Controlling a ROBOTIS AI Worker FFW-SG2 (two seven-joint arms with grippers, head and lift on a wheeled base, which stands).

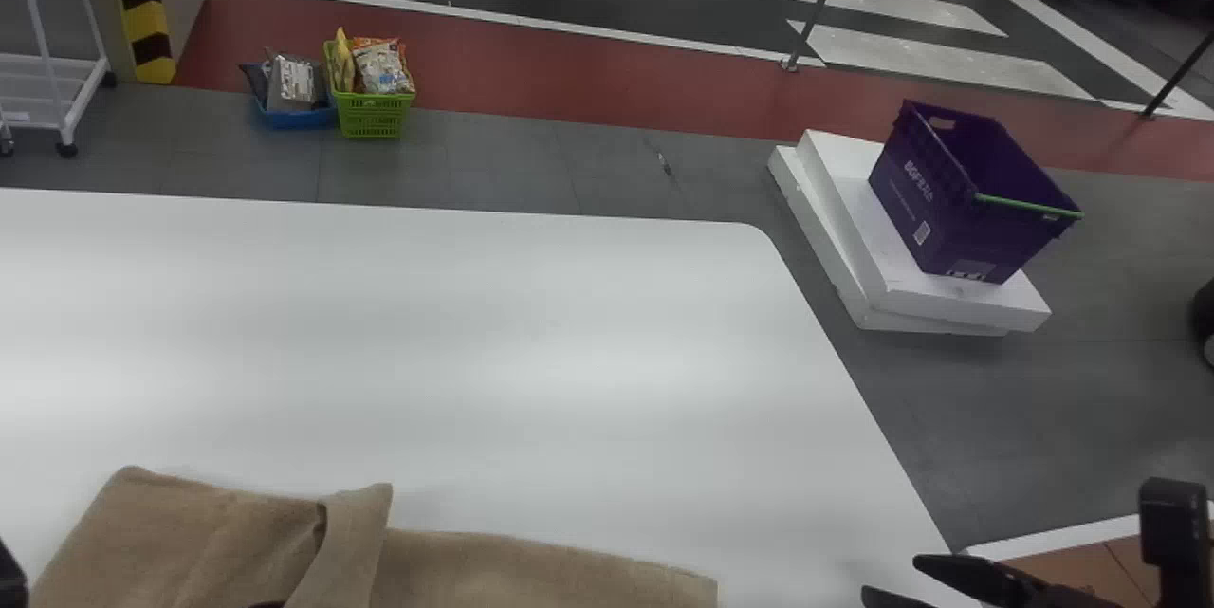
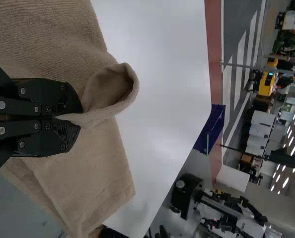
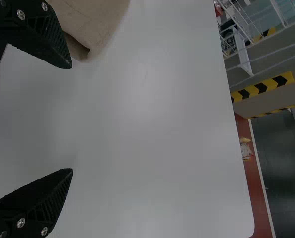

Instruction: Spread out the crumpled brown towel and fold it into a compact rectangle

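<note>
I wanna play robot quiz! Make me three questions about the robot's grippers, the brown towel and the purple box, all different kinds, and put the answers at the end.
1. Pick one. What is the left gripper pinching?
a) a cup
b) the brown towel
c) a snack bag

2. True or false? The fingers of the right gripper are spread apart.

3. Fill in the colour. The purple box sits on a stack of ______ slabs.

Key: 1. b; 2. true; 3. white
</note>
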